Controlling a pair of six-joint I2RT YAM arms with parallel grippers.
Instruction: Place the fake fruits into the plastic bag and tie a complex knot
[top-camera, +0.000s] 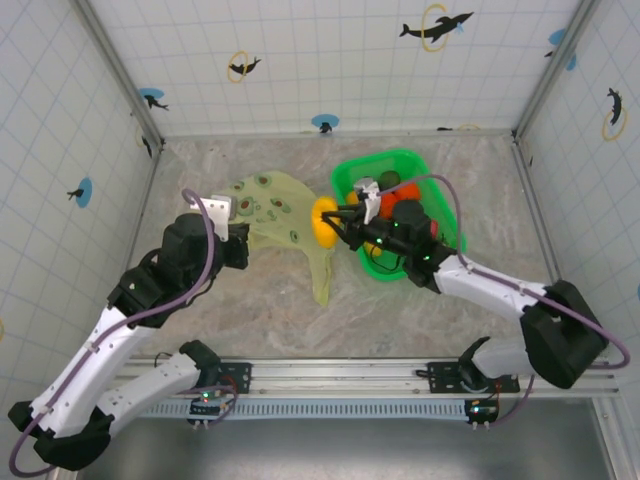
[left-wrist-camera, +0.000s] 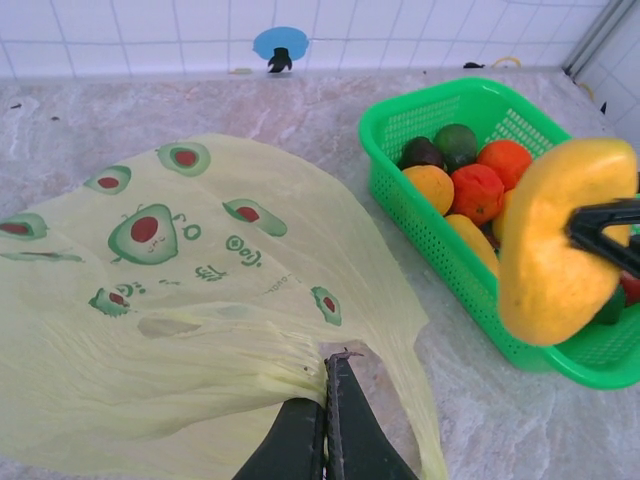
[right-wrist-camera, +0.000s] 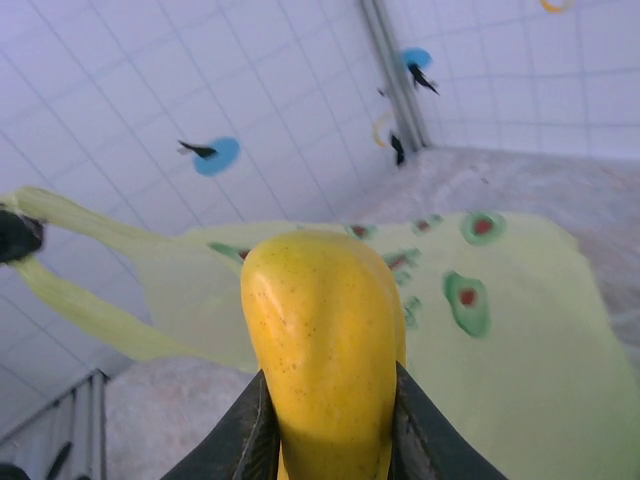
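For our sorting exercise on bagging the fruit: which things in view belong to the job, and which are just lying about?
In the job: plastic bag, pinched by the left gripper; yellow fruit in the right gripper; remaining fruits.
Lying about: green basket holding them; wall stickers.

Top external view: from above and behind, looking steeply down on the whole table (top-camera: 300, 330). Left wrist view: low and close over the plastic bag (left-wrist-camera: 150, 330), facing the far wall (left-wrist-camera: 150, 30) and the basket (left-wrist-camera: 420, 215). Right wrist view: pressed up behind a yellow fruit (right-wrist-camera: 320, 340) (bag beyond). All 3 views share bag and fruit.
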